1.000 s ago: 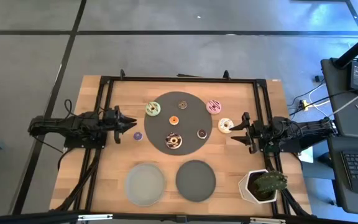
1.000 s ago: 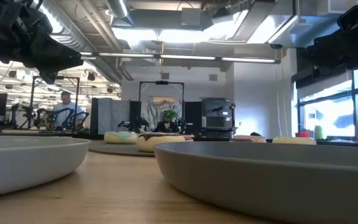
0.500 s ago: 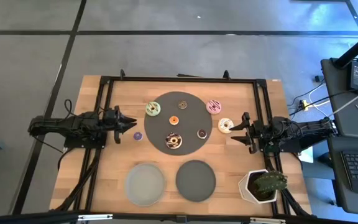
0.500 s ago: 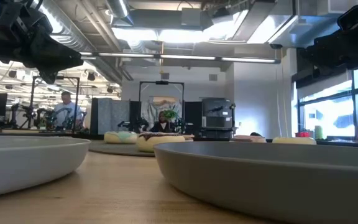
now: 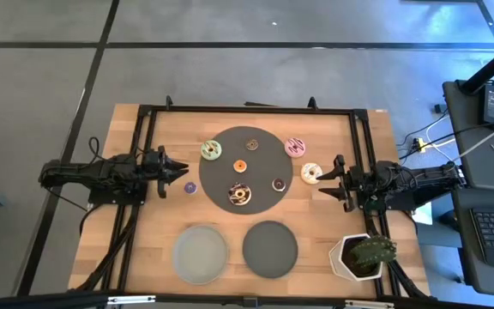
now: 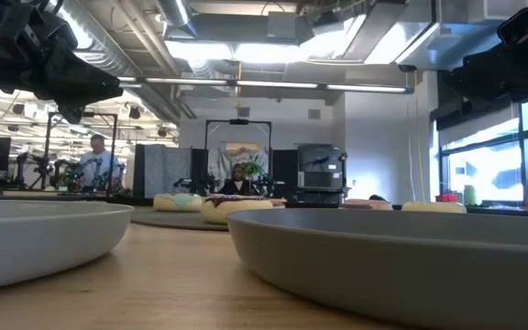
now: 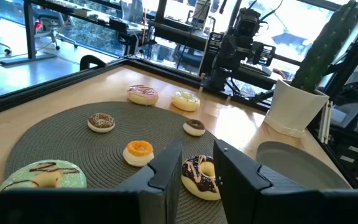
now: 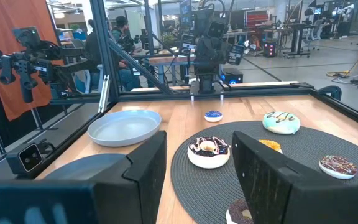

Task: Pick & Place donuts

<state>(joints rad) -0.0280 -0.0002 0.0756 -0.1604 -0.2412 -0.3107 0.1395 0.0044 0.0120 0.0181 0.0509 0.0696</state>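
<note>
Nothing lifted yet: my left gripper [image 5: 183, 170] hangs at the table's left edge, fingers [image 7: 166, 168] parted a narrow way and holding nothing; my right gripper [image 5: 322, 181] waits opposite, its fingers [image 8: 143, 163] about half open and empty too. Straight ahead of my left fingers lies the round woven mat [image 5: 282, 158], carrying the chocolate-iced donut [image 7: 199, 175], the orange mini [image 7: 138, 150], the green donut [image 5: 211, 150] at its rim and two small brown ones. The purple mini [image 5: 190, 186] sits just before my left fingertips, the white donut [image 5: 310, 172] just before my right, the pink one [image 5: 295, 147] beyond it. Both plates [image 5: 201, 253] lie off to the side, bare. By my reckoning every donut remains to be moved.
</note>
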